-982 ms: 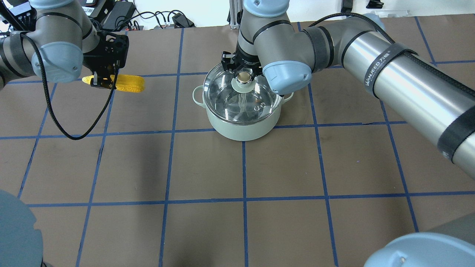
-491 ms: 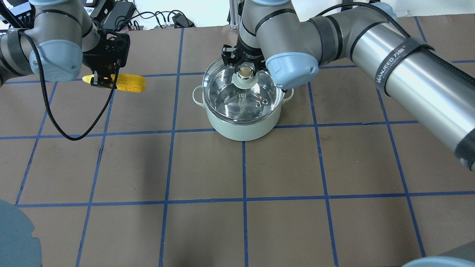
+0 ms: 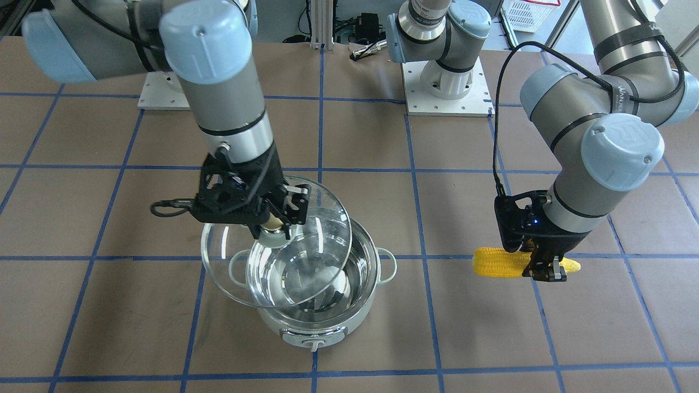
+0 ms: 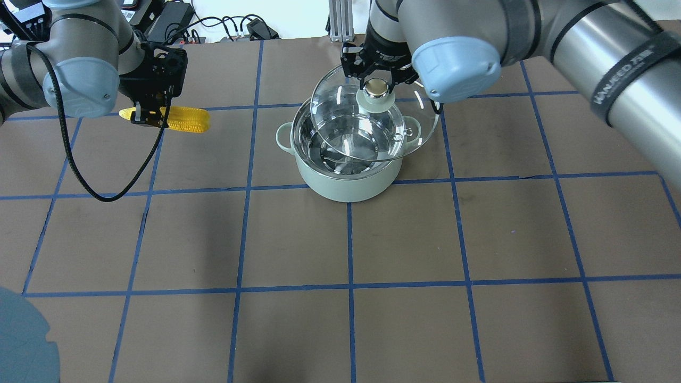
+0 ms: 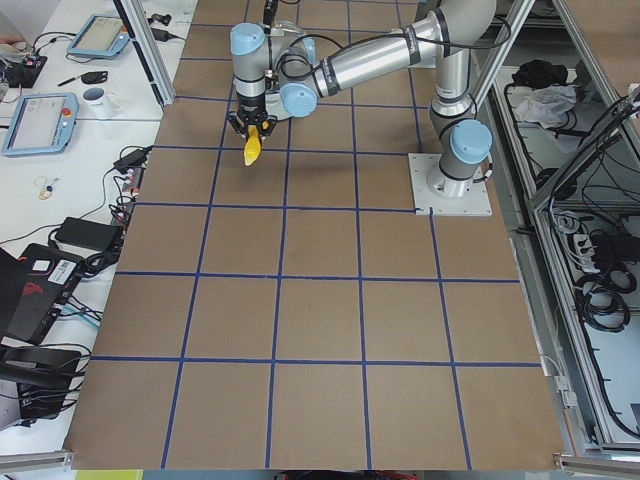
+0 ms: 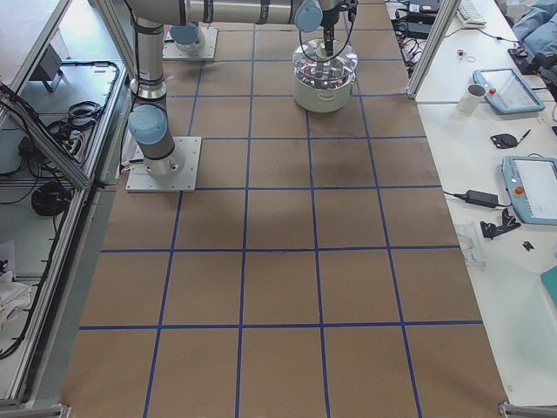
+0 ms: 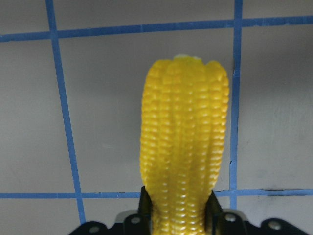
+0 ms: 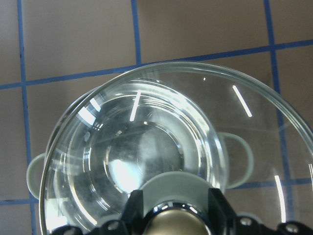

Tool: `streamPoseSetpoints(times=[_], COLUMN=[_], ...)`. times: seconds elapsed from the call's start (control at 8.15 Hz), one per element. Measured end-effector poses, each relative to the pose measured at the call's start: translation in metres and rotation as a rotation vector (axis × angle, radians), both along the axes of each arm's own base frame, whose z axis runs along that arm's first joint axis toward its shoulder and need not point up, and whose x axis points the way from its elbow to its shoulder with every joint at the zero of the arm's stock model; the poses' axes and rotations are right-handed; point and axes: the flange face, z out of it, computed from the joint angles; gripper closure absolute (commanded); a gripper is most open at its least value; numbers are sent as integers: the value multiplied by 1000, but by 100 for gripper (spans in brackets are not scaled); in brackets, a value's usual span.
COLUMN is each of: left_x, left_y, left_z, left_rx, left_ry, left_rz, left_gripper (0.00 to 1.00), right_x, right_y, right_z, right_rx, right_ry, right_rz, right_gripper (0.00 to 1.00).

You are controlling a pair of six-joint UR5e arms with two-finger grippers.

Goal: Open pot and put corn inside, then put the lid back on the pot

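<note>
The mint-green pot [image 4: 346, 183] stands uncovered at the table's middle, its steel inside bare; it also shows in the front view [image 3: 317, 322] and the right side view [image 6: 324, 91]. My right gripper [image 4: 376, 88] is shut on the knob of the glass lid [image 4: 346, 109]. It holds the lid tilted above the pot, shifted toward my right [image 3: 322, 218], and the right wrist view looks down through the glass [image 8: 195, 107]. My left gripper [image 4: 149, 118] is shut on the yellow corn [image 4: 186, 119] [image 3: 494, 262] near its thin end. It holds the corn level above the table, left of the pot [image 7: 183, 142].
Blue tape lines grid the brown table. The arm base plates [image 3: 445, 87] sit on the robot's side. Cables and power bricks [image 4: 170, 21] lie beyond the far edge. Desks with tablets [image 6: 522, 187] run along the table's far side.
My right gripper has lifted the lid off the pot and carried it up, away and to the right, tilting it. My left gripper and the corn have stayed put.
</note>
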Motion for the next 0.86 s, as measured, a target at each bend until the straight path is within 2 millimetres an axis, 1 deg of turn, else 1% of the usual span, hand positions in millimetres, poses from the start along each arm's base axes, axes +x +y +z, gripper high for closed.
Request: streamPoseSetpoints(times=[0.12,0.25,0.37,0.49,0.61,0.74,0.86], left_x=[-1,-3,-14,-32,-57,-87,-118], left_y=[0,0,1,4,9,17,27], left_z=[0,1,3,7,14,23,32], left_rx=[0,-1,-6,-15,-28,-43,-57], left_ry=[0,0,0,1,7,22,45], left_rz=[-1,-4,-12,-14,-15,-22,-40], left_gripper=[100,100,100,100,100,100,100], right_x=[-28,-51,-68,-85,-104,-123,-147], right_y=[8,15,21,29,36,41,43], right_z=[24,41,54,65,74,78,80], right_rx=[20,36,42,60,81,106,125], right_ry=[17,29,40,53,65,75,83], right_rz=[11,19,31,47,66,98,127], right_gripper=[58,58,58,59,59,59,59])
